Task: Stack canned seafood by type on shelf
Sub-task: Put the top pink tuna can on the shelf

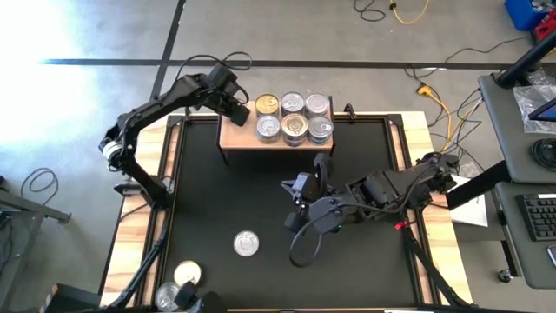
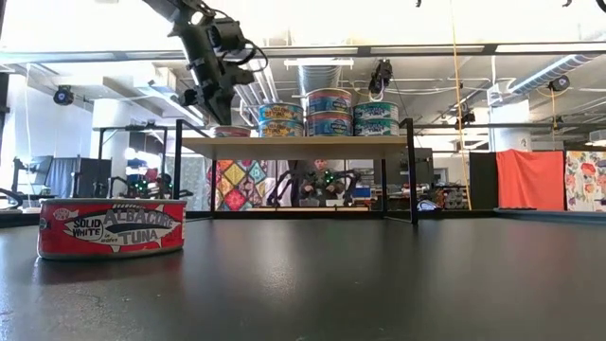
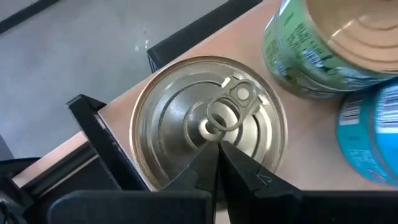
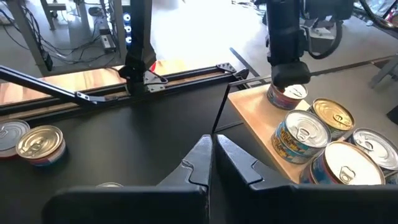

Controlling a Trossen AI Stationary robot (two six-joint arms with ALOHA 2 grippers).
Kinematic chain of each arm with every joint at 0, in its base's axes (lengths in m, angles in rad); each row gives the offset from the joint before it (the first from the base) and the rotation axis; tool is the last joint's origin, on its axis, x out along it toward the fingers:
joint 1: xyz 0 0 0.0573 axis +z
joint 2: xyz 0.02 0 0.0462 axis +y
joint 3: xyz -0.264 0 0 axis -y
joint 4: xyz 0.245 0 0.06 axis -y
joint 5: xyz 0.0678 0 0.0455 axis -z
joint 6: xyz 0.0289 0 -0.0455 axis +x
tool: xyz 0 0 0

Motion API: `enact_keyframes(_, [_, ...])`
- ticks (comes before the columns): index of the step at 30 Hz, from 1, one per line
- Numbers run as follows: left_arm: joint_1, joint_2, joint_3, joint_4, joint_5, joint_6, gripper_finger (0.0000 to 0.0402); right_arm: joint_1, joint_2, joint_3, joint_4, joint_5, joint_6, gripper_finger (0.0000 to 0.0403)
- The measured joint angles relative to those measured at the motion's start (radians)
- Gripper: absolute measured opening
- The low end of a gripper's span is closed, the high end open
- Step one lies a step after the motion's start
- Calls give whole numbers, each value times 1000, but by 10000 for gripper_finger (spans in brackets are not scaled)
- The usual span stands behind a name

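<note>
Tuna can (image 2: 111, 227) nearest; shelf (image 2: 303, 146) cans (labels unreadable).

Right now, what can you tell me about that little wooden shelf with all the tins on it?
The shelf is a small light-wood board on thin dark legs, standing level at the far edge of the black table. Tins crowd one end in two rows, stacked two high; one low tin with a silver pull-tab lid sits apart at the other end. The shut left gripper hangs directly above that tin's lid. Whether it touches is unclear.
</note>
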Motion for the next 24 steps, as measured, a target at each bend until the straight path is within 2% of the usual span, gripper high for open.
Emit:
enact_keyframes(6, [-9,29,4,14,0,-2,0,0,12,0,7,0,10,13])
enact_keyframes(12, [-9,31,4,34,47,-20,0,0,25,0,29,0,30,13])
enact_keyframes(16, [-10,27,2,36,58,-31,0,0,26,0,33,46,33,13])
enact_keyframes(21, [-11,3,-2,55,44,-29,1,0,26,0,57,72,37,13])
enact_keyframes(24, [-11,-31,12,74,30,2,16,-2,26,0,60,60,61,13])
